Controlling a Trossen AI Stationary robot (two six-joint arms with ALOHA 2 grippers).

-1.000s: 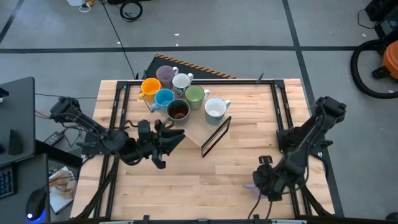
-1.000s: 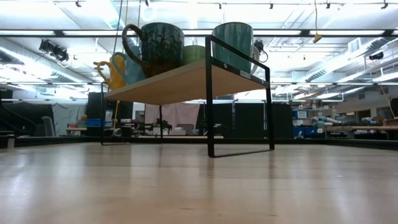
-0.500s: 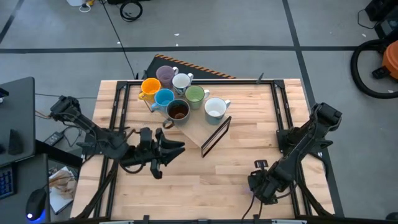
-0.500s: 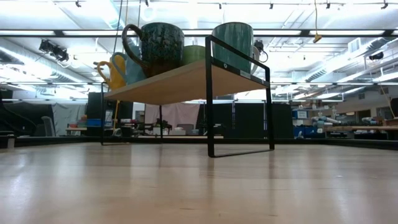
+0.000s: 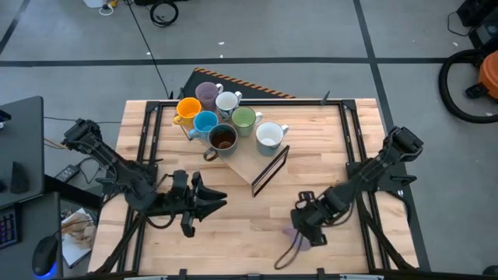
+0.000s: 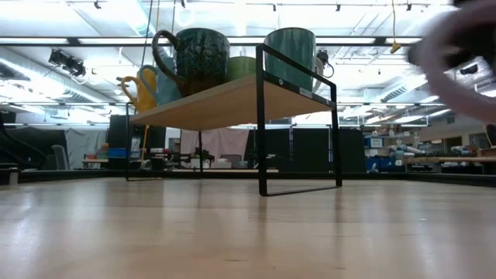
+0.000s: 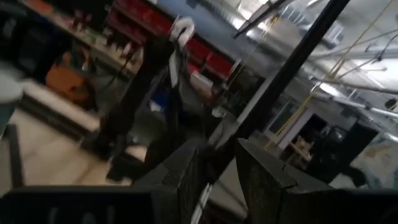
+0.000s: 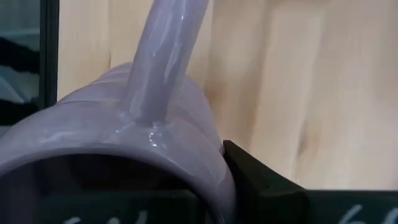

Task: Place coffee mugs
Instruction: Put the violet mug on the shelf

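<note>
Several coffee mugs, among them an orange one [image 5: 187,109], a light blue one [image 5: 205,122] and a dark brown one [image 5: 222,138], stand on a raised wooden shelf [image 5: 249,159] at the table's far middle. My right gripper [image 5: 301,224] is shut on a lavender mug [image 8: 124,124] over the near right part of the table. That mug shows blurred and high in the low view [image 6: 457,54]. My left gripper [image 5: 201,204] hovers open at the near left, with nothing between its fingers [image 7: 186,180]. My right gripper holds the lavender mug at its rim, beside the root of the handle [image 8: 165,50]. One finger [image 8: 261,180] lies against the outer wall there; the other is hidden by the mug. The mug is lifted clear of the table.
The shelf has a black metal frame [image 6: 260,116] and stands on legs [image 6: 335,147], with open room under it. Black rails [image 5: 354,148] run along the table's left and right sides. Bare wood lies between the two grippers.
My right gripper has carried the lavender mug toward the table's left, and the mug now shows high in the low view. My left gripper has drawn back toward the near edge.
</note>
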